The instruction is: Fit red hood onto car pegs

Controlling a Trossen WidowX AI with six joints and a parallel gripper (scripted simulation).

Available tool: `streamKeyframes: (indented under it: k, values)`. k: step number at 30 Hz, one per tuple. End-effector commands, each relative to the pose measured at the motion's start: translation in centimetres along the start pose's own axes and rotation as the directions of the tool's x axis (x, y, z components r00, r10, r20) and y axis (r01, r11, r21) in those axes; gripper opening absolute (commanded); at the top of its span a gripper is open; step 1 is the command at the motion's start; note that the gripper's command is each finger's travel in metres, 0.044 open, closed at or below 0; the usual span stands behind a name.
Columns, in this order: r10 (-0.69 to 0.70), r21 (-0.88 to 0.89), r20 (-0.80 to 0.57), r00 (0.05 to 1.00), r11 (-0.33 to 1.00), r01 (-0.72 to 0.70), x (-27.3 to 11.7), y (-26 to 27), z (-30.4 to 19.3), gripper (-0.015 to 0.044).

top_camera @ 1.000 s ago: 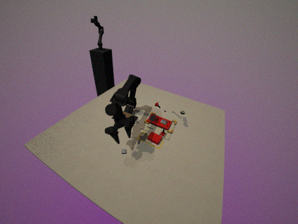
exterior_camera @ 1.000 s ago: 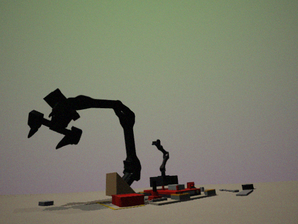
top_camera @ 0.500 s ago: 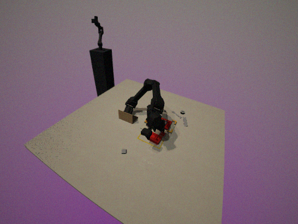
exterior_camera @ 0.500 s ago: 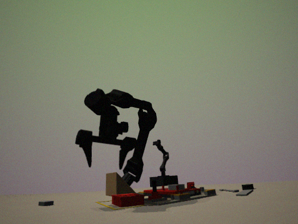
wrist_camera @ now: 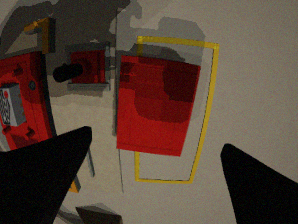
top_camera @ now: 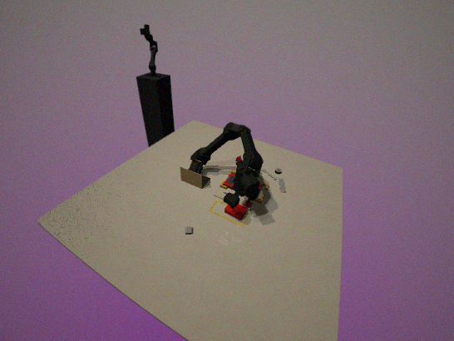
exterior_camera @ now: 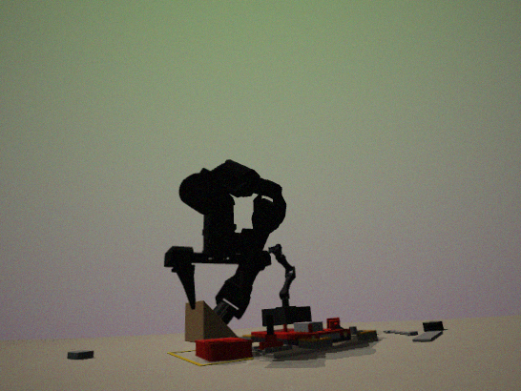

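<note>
The red hood (top_camera: 235, 211) (exterior_camera: 223, 350) (wrist_camera: 155, 110) lies flat on the table, roof up, partly inside a yellow outline (exterior_camera: 183, 359) (wrist_camera: 175, 42) and overlapping its left side in the wrist view. My gripper (wrist_camera: 158, 143) is open and empty, pointing down above the hood, with its fingers wide apart on either side of it in the wrist view. The red chassis (top_camera: 229, 180) (wrist_camera: 37, 112) sits in the jig, with orange corner pieces (wrist_camera: 46, 35) (wrist_camera: 75, 186). The grey engine block (exterior_camera: 307, 326) (wrist_camera: 16, 105) is on its deck. The pegs are too dim to tell clearly; the hood's holes are not visible.
A small red stand with a black post (exterior_camera: 270, 339) (wrist_camera: 87, 67) is between chassis and hood. A tan wedge (top_camera: 192, 178) (exterior_camera: 195, 321) is by the arm's base. A grey block (top_camera: 189, 230) (exterior_camera: 80, 355) lies apart. A black round piece (top_camera: 278, 170) lies beyond the jig.
</note>
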State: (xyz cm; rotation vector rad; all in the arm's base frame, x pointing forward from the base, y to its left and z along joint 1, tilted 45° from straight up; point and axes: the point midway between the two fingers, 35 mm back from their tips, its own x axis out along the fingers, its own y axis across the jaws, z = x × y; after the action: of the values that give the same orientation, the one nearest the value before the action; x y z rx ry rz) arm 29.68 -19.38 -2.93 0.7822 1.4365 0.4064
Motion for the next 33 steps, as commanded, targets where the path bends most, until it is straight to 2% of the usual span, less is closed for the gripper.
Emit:
streamKeyframes:
  k: [1, 33]
  values:
    - [0.002, 0.004, 0.002, 1.0, 1.0, -0.002, 0.3, 0.0, 0.0, 0.044]
    - [0.003, 0.003, 0.003, 1.0, 1.0, -0.003, 2.8, 0.2, 0.2, 0.044]
